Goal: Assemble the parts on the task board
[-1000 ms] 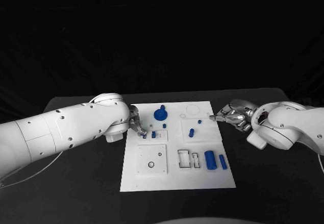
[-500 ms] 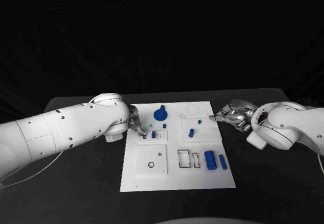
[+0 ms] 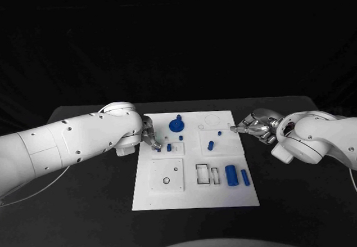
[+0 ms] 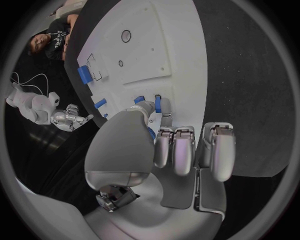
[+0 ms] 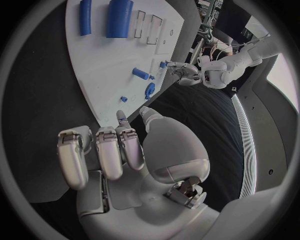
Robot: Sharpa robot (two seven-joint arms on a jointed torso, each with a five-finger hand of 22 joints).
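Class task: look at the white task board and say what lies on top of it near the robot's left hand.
On the task board, small blue parts lie by the left robot hand; its fingertips reach over them. Whatever sits beneath the fingers is hidden.

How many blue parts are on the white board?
8: a round part at the back, a small part just in front of it, two small parts beside the left hand, two pegs mid-right, two cylinders front right. The hand may hide more.
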